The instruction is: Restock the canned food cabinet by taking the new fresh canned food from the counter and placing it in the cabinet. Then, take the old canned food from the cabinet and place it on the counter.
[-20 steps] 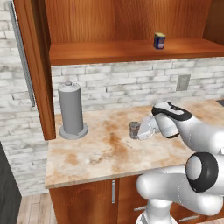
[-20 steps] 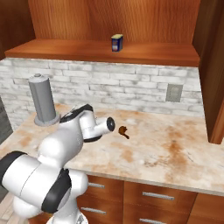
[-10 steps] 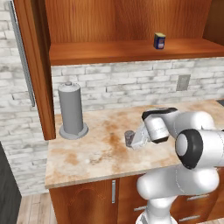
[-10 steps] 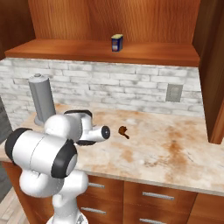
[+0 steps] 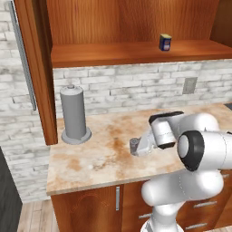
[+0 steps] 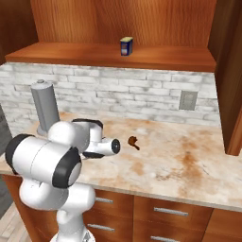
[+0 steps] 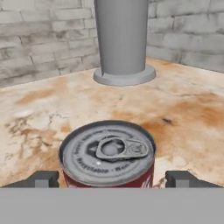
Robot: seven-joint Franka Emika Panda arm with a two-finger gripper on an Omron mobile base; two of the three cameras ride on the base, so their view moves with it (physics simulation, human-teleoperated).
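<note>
The two-finger pincer (image 7: pixel 111 178) sits low over the beige, rust-blotched stone counter (image 7: pixel 183 109), its dark fingertips (image 7: pixel 41 178) spread wide on either side of a small silver-topped can with a pull tab and a reddish side (image 7: pixel 107 154) — whether the tips touch the can cannot be told. The can stands upright on the counter. Beyond it rises a tall grey cylinder on a round base (image 7: pixel 122 39), near the whitish brick wall. Higher up, the small dark-blue can with a yellow band (image 5: pixel 165 42) stands on the shelf of the reddish-brown wooden cabinet (image 5: pixel 136 53) — well apart from the pincer.
</note>
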